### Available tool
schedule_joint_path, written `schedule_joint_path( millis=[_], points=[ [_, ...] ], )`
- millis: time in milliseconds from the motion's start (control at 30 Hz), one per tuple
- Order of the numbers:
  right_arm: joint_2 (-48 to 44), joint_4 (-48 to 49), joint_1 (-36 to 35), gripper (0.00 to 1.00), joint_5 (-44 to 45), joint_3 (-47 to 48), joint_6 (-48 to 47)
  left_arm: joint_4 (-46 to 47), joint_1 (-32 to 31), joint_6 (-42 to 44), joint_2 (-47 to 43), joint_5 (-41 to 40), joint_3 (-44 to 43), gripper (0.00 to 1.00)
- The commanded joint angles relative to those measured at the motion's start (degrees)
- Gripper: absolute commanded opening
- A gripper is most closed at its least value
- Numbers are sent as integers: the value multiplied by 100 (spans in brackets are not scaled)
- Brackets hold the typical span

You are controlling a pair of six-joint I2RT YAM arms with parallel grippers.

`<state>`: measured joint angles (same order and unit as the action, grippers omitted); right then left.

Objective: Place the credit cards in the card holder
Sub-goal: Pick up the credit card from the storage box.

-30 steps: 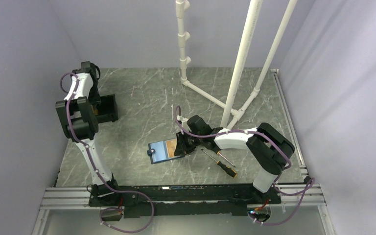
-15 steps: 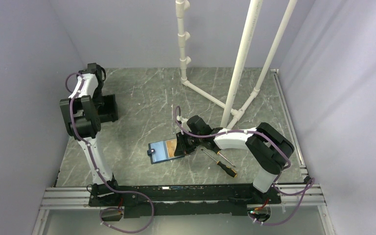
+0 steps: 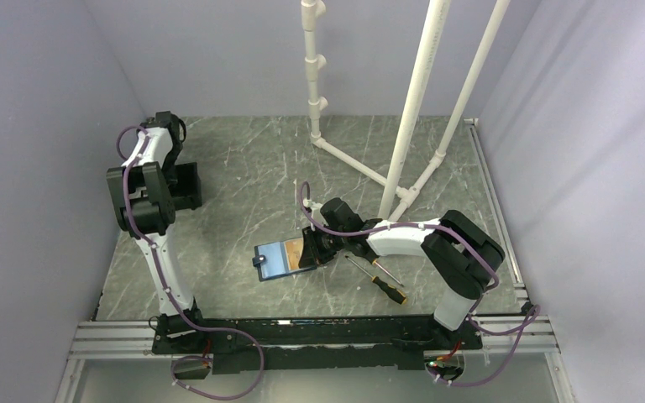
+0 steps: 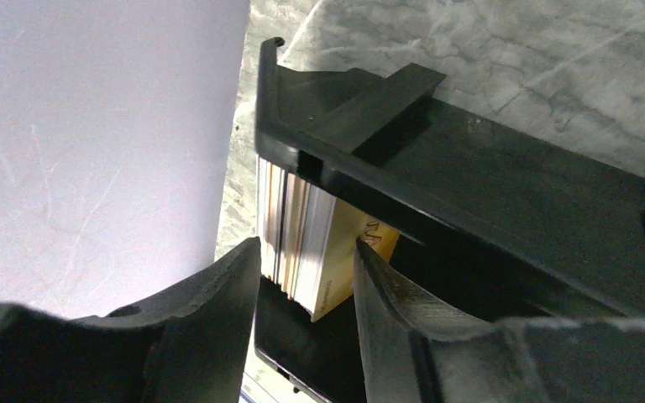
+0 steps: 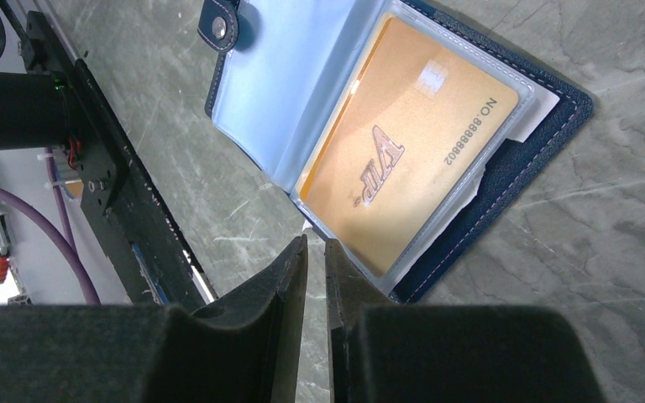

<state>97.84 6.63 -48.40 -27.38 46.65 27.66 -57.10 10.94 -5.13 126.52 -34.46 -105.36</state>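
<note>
- Straddling the stack of cards (image 4: 298, 222) is my left claw (image 4: 306, 252), one finger on each side of the stack's near corner. The fingers stand apart, but I cannot tell whether they press the stack.
- The cards stand on edge, packed together, inside a black box (image 4: 487, 185) at the left rear of the table (image 3: 252, 168). The outermost card on one side shows a gold face.
- The box's black wall, with a raised rib (image 4: 386, 101) on it, crosses in front of the stack, so I see only part of the stack between my fingers.
- A lilac wall (image 4: 92, 126) runs close beside the box.
- My right claw (image 5: 315, 243) is closed down to a thin slit, its tips at the edge of the card holder (image 5: 260, 101). I cannot tell whether they pinch anything.
- The card holder lies open and flat near the middle of the table, navy outside and pale blue inside, with its clasp tab (image 5: 221, 23) at the middle of the edge away from my claw.
- One gold card (image 5: 403, 159) sits in a clear sleeve on the half by my claw.
- Two screwdrivers (image 3: 389, 287) lie on the table just beside my right forearm, apart from the holder.
- A white pipe frame (image 3: 411, 109) stands behind my right arm, its feet on the table.
- A black rail (image 5: 109, 201) with a purple cable (image 5: 59, 227) runs along the near edge.
</note>
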Motion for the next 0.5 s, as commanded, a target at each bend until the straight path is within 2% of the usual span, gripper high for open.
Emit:
schedule_joint_path(
  millis=[0,200,467],
  points=[
    [-17,181,32,16,-49,204,3,-193,13,34,125,-252,-179,47],
    [-8,180,33,16,-55,211,1,-257,22,-15,116,-254,-238,38],
    [-17,188,32,16,-68,204,9,-255,17,6,-79,-314,-265,37]
  ],
)
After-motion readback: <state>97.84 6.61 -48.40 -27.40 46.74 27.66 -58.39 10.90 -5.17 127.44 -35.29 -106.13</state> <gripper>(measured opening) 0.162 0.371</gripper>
